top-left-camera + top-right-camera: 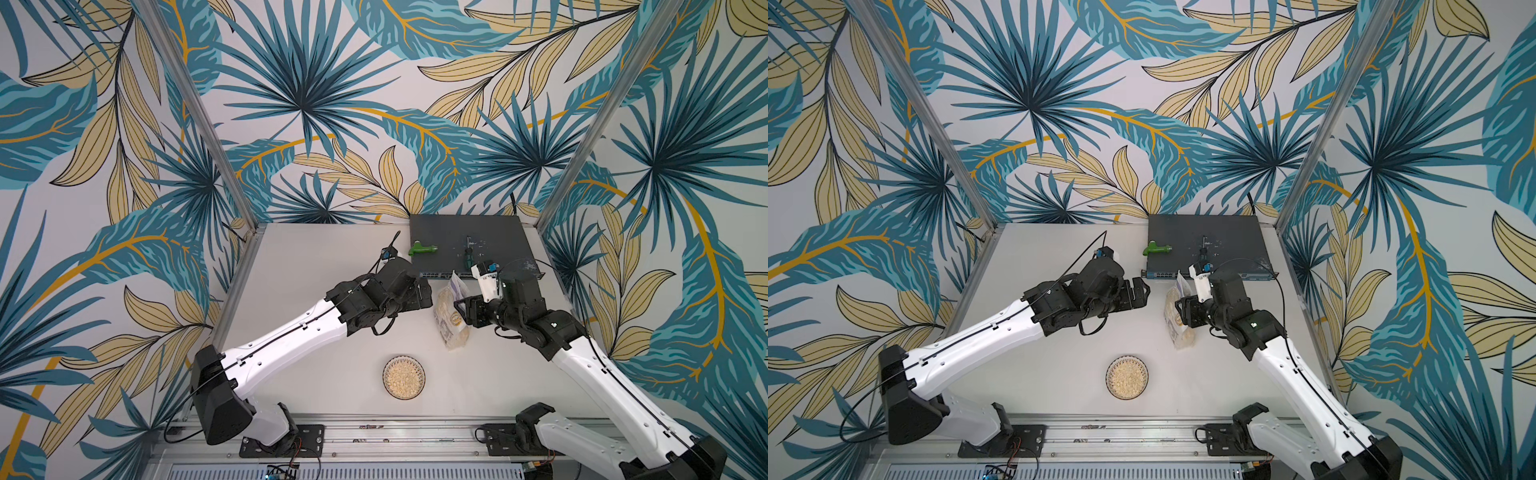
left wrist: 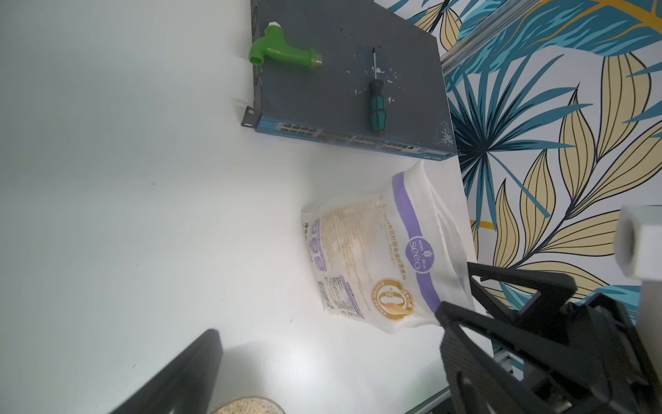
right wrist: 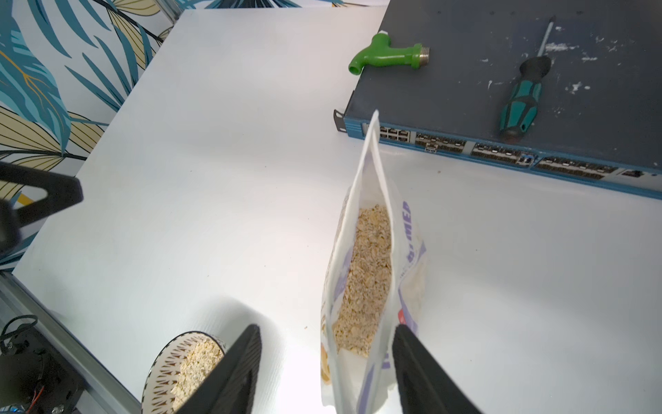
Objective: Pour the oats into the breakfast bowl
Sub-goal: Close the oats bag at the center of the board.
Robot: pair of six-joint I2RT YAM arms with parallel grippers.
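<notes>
left arm [image 1: 282, 345] stretched low over the table [image 1: 311, 257], left gripper [image 1: 424, 293] jaws wide, empty, right arm [image 1: 598, 374] elbow-bent, right gripper [image 3: 326, 328] jaws apart astride the upright oats pouch [image 3: 365, 265], breakfast bowl [image 1: 404, 377] holding flakes, near the front edge between the 2 arms

Bright, even overhead light, with soft, faint shadows on the white bench [image 1: 316, 266]. In the wrist views the bench glares, nearly blown out, and the right gripper [image 3: 326, 329] looms close, out of focus. The top views stretch wide at the edges.
</notes>
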